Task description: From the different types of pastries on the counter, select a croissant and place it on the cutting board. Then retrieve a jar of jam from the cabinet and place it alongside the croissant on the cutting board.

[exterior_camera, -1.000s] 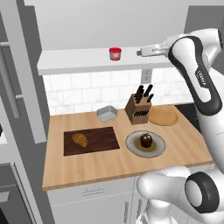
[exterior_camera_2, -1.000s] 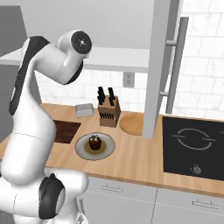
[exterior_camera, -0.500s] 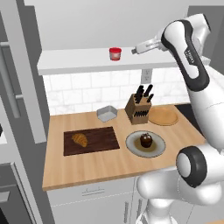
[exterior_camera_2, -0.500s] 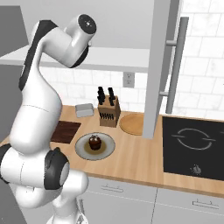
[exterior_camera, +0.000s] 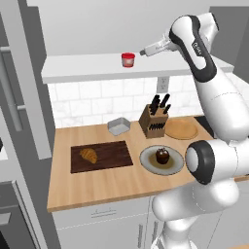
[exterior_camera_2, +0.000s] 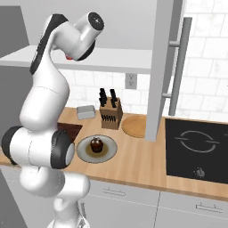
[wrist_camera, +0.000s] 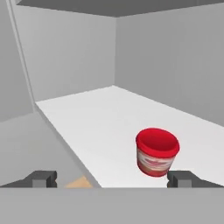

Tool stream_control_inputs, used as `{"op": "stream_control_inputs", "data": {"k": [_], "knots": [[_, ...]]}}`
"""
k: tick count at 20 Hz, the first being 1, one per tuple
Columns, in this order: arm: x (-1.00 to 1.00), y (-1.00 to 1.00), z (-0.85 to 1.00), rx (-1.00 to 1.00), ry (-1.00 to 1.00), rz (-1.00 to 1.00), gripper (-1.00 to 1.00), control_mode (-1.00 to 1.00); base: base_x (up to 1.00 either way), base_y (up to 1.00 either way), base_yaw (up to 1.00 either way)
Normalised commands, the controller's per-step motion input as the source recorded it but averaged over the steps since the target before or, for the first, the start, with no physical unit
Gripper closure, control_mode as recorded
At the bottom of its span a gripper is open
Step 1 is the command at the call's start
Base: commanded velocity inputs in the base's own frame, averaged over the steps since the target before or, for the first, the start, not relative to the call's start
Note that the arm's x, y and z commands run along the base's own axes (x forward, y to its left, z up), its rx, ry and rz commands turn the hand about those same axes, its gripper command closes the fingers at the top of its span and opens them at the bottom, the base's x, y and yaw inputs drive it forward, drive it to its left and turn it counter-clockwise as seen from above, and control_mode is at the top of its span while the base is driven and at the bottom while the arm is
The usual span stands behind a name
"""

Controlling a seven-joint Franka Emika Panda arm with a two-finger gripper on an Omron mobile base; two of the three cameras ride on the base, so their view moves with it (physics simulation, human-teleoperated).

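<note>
Gripper: the gripper (wrist_camera: 111, 179) was raised to shelf height, pointing left toward the jar of jam (exterior_camera: 128, 60); fingers spread wide, nothing between them.
Jar of jam: stood upright on the white ledge of the cabinet (exterior_camera: 87, 65), just left of the gripper tip in the left base view, not touching it. In the hand view the jar of jam (wrist_camera: 157, 152) sat ahead of the right fingertip (wrist_camera: 180, 178), off the centre line.
Croissant: the croissant (exterior_camera: 88, 155) lay on the left half of the cutting board (exterior_camera: 109, 155).
Cutting board: flat on the counter (exterior_camera: 107, 187), left of the grey plate (exterior_camera: 148, 160).
Cupcake: the cupcake (exterior_camera: 162, 156) sat on the grey plate, well apart from the croissant.
Other items: knife block (exterior_camera: 152, 121) at the far side near the tiled wall, round tan disc (exterior_camera: 181, 129) to its right, small grey tray (exterior_camera: 119, 126) to its left.
</note>
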Motion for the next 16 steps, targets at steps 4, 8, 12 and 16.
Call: {"op": "stream_control_inputs", "data": {"k": [4,8,12,16], "knots": [[0.28,0.0,-0.17,-0.08,-0.01,0.06,-1.0,-1.0,0.0,0.0,0.0],[0.23,0.0,-0.01,-0.06,0.0,0.03,-1.0,-1.0,0.0,0.0,0.0],[0.07,0.0,0.0,0.0,0.0,0.0,-1.0,-1.0,0.0,0.0,0.0],[0.09,0.09,-0.2,-0.01,0.03,0.0,-1.0,-1.0,0.0,0.0,0.0]]}}
